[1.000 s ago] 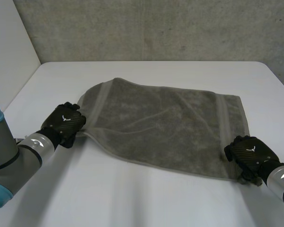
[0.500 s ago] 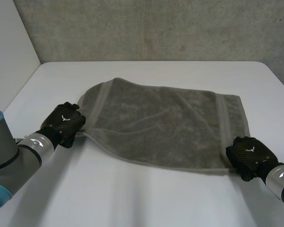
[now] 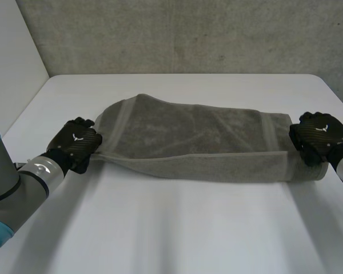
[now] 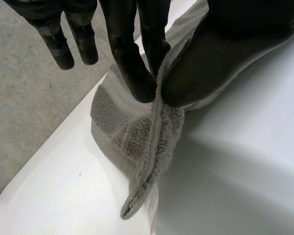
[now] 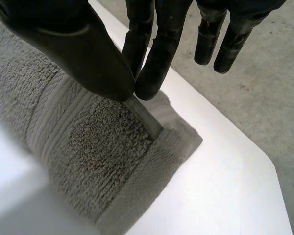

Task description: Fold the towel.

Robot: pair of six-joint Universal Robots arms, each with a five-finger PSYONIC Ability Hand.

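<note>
Right hand (image 3: 321, 137) has carried its pinched towel (image 3: 188, 134) corner farther back; left hand (image 3: 77, 145) pinches the towel, lying lengthwise left-to-right.

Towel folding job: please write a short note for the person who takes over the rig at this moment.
Left hand: shut on the towel. It pinches the edge by the near left corner between thumb and finger, low over the table.
Right hand: shut on the towel. It pinches the near right corner and holds it up, still short of the far right corner.
Done: the right side is partly doubled over, with a fold line along the near side.
Left to do: bring the right corner on to the far right corner and the left corner over to the far left corner, lay both corners down, let go, and probably fold once more.
</note>
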